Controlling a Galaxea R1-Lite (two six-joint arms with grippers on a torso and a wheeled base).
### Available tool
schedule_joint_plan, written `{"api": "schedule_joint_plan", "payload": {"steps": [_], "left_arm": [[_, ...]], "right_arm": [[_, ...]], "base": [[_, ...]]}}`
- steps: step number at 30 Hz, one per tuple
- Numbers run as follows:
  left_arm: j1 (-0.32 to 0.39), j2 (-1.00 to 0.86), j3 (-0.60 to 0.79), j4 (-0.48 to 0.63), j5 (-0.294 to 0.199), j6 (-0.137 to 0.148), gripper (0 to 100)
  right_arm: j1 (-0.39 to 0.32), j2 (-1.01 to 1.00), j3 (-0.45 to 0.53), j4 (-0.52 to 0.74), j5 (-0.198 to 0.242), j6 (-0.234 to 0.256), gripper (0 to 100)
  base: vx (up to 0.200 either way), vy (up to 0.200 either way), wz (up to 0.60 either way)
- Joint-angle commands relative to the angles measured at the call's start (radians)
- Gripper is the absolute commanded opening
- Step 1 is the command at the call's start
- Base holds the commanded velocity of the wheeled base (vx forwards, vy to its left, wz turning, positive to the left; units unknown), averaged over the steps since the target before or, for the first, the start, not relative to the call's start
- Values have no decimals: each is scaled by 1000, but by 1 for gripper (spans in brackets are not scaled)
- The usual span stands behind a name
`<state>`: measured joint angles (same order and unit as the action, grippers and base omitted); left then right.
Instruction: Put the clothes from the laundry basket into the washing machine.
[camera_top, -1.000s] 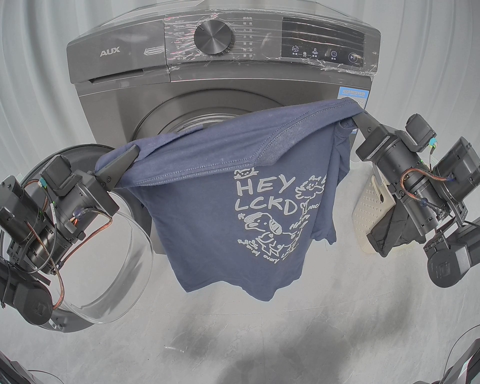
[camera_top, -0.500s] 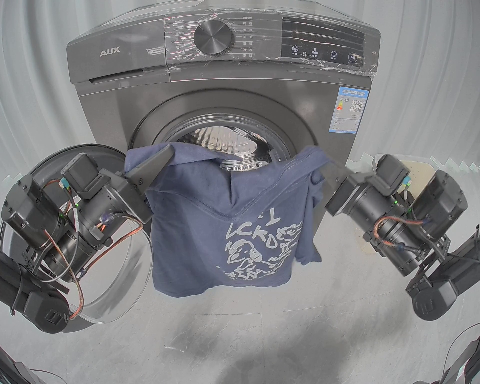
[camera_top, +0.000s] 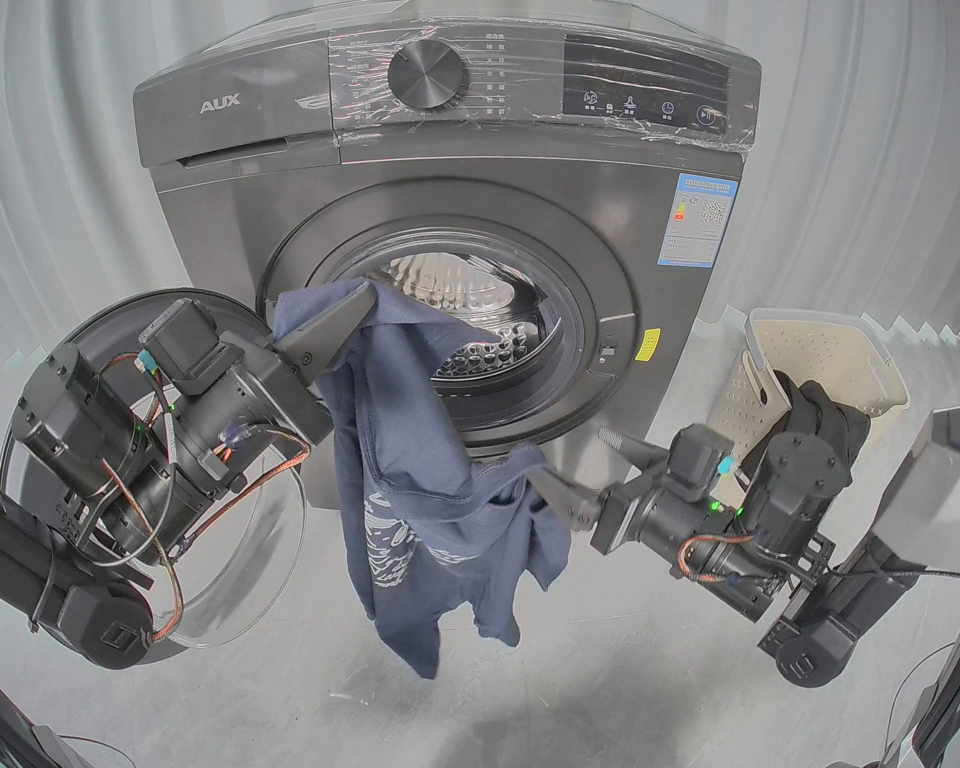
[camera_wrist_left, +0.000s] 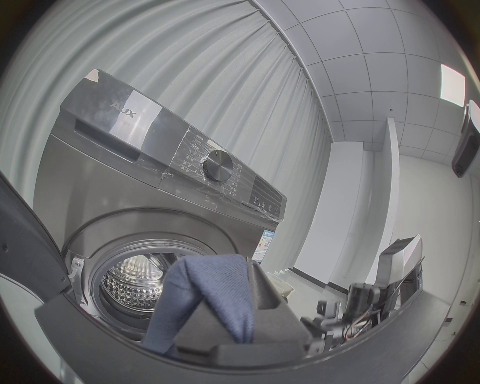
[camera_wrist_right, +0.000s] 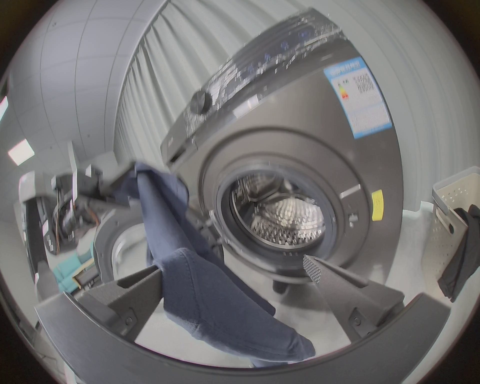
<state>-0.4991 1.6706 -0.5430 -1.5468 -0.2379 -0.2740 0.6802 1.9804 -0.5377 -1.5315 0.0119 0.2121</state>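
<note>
Navy T-shirt (camera_top: 420, 470), one, between left pincer (camera_top: 345, 315) and right pincer (camera_top: 582, 468); one basket (camera_top: 815, 320).

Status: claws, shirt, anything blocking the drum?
Left claw shut on t-shirt beside drum opening. Right claw open, t-shirt draped over one finger. Door open, nothing in the way.

Looks like a staged test room or lab, not a home: grey washing machine (camera_top: 440, 200) alone on a bare pale floor (camera_top: 640, 680), plastic film (camera_top: 520, 85) over its controls, pleated grey curtain (camera_top: 60, 150) drawn behind, panelled office ceiling (camera_wrist_left: 390, 60) with a flat light (camera_wrist_left: 452, 85).
</note>
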Motion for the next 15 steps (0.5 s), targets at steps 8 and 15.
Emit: {"api": "schedule_joint_plan", "payload": {"steps": [8, 15], "left_arm": [[-24, -8, -9, -1, 0, 1, 0], [-32, -9, -9, -3, -1, 1, 0]], "right_arm": [[4, 173, 85, -9, 112, -48, 100], [-10, 299, -81, -9, 123, -65, 100]], "base": [[0, 0, 0], [0, 0, 0]]}}
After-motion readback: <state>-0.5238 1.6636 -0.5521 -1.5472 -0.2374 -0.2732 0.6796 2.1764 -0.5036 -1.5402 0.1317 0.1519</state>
